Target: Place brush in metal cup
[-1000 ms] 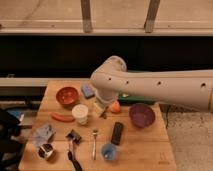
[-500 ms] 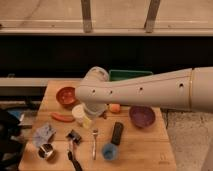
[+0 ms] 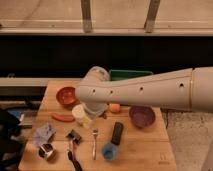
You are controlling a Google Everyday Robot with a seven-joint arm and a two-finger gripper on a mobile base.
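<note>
The brush [image 3: 74,139] lies at the front left of the wooden table [image 3: 145,145], with its dark bristle head toward the back and its slim handle pointing to the front edge. The metal cup [image 3: 46,151] stands just left of it, near the front left corner. My white arm reaches in from the right and bends down over the middle of the table. The gripper [image 3: 93,116] hangs at its end beside the white cup [image 3: 80,114], a little behind and to the right of the brush. It holds nothing that I can see.
On the table are a red bowl [image 3: 66,96], a purple bowl [image 3: 142,116], a green container [image 3: 127,75], an orange ball [image 3: 115,107], a red pepper [image 3: 62,117], a fork [image 3: 94,142], a black bar [image 3: 117,132], a blue cup [image 3: 109,151] and a blue packet [image 3: 44,133].
My arm has swung left and lower over the table. The gripper end is now nearer the white cup and the brush. The objects have not moved.
</note>
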